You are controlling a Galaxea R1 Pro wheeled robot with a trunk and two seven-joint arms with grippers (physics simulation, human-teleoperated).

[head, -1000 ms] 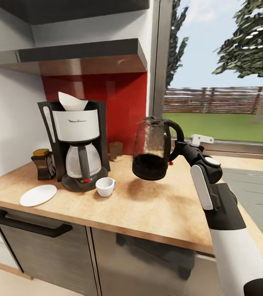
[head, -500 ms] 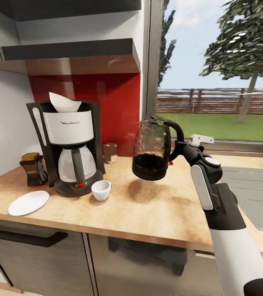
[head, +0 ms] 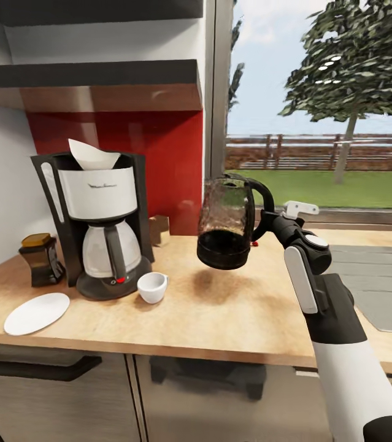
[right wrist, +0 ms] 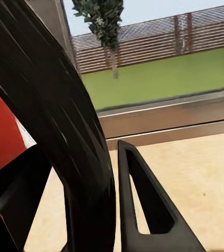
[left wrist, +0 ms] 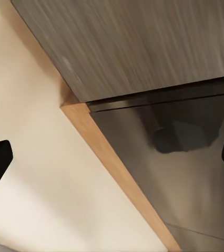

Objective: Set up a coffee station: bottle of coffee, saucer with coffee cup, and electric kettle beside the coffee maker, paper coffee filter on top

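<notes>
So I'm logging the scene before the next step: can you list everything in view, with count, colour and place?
coffee maker: 1, black and white, left on the countertop
paper coffee filter: 1, white, on top of the coffee maker
bottle of coffee: 1, dark with golden-brown lid, left of the coffee maker
saucer: 1, white, front left, nothing on it
coffee cup: 1, white, on the counter before the coffee maker
small box: 1, tan, by the red wall
electric kettle: 1, clear glass with black base, held above the counter
shelf: 1, dark grey, on the wall
sink: 1, grey, right
right gripper: jaws shut on the kettle's handle
</notes>
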